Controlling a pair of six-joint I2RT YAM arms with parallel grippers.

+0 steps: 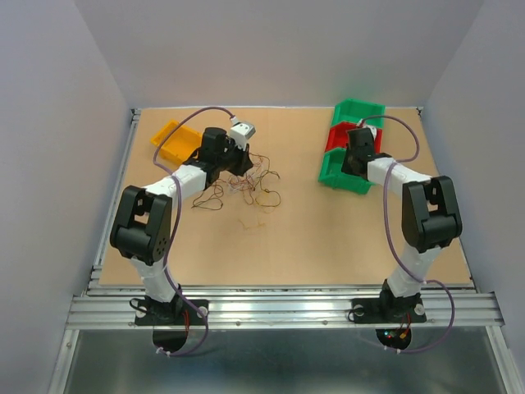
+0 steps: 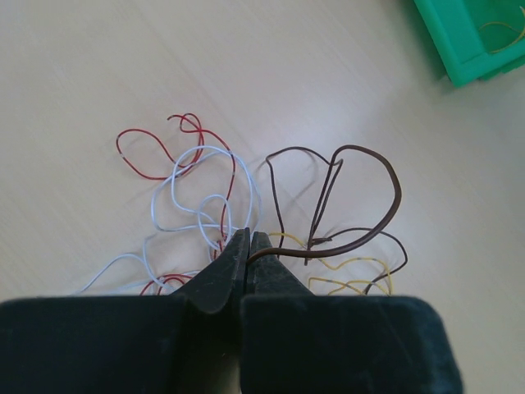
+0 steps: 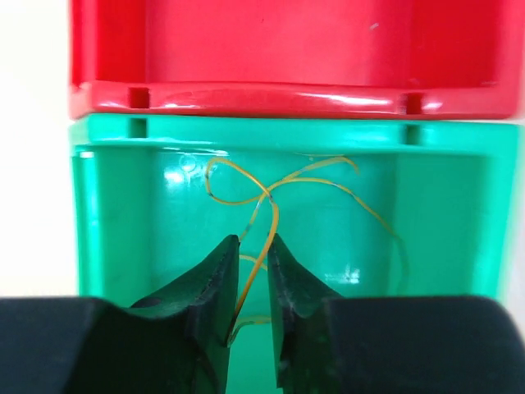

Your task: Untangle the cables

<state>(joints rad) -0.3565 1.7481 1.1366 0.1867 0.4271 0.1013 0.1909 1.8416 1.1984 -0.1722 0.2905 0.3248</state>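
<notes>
The left gripper was pinched shut on a brown wire. The other cables lay just beside it, on the left half of the table. The right gripper had its jaws a little apart around a yellow wire in the green bin.

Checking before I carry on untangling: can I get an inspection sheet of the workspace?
Surface: tan tabletop, flat.
Job's things: loose clump of thin coloured wires left of centre; one thin yellow wire in the near green plastic bin.
Clutter: yellow plastic bin far left; red plastic bin between green ones.
Grippers: left tool shut on dark brown wire; right tool open over the green bin, yellow wire between its fingers.
Cables: thick purple cables looped along both arms.
Surroundings: grey enclosure walls; aluminium rail at near edge.
</notes>
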